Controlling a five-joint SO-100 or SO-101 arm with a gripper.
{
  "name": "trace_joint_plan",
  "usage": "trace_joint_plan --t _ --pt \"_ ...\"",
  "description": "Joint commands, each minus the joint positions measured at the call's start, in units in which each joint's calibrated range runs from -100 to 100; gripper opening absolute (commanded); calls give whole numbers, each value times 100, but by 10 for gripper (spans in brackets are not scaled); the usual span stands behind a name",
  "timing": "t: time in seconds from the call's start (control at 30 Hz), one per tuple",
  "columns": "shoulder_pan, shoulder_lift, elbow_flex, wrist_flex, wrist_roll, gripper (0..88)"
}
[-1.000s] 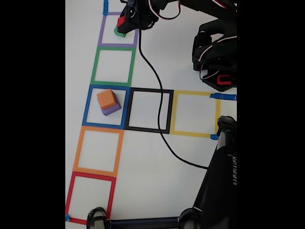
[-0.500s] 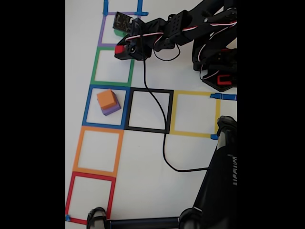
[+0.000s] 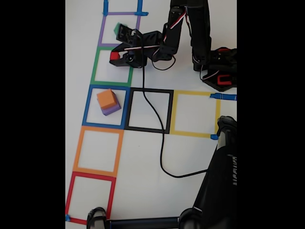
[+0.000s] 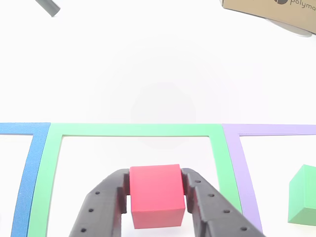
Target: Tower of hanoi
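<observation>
My gripper [image 3: 114, 56] hangs over the green tape square [image 3: 97, 64] in the fixed view, shut on the red cube [image 3: 114, 55]. The other view shows the red cube [image 4: 156, 196] clamped between both black fingers [image 4: 101, 207], inside the green tape square [image 4: 55, 163]. The green cube [image 3: 117, 29] sits in the purple tape square [image 3: 102, 29], partly hidden by the arm; the green cube [image 4: 303, 196] lies at the right edge of the other view. The orange cube [image 3: 106, 98] sits stacked on the purple cube [image 3: 112, 109] in the blue tape square [image 3: 87, 106].
Black [image 3: 169, 110], yellow [image 3: 218, 114], orange [image 3: 77, 150] and red [image 3: 70, 193] tape squares lie on the white table. A black cable [image 3: 159, 138] trails across the black square. The arm's base [image 3: 218, 69] stands at upper right; a dark stand [image 3: 217, 186] fills the lower right.
The gripper carried the red cube from the purple square down into the green square. The green cube stayed in the purple square. The arm has swung over to the green square.
</observation>
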Motion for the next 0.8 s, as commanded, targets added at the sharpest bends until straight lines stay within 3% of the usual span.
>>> trace_joint_plan --t 0.0,0.3,0.63,0.77 --pt "-51 320 -271 -432 36 13" --pt "16 748 -344 -739 36 19" --pt "26 910 -344 -942 36 171" --pt "26 861 -344 -990 36 194"
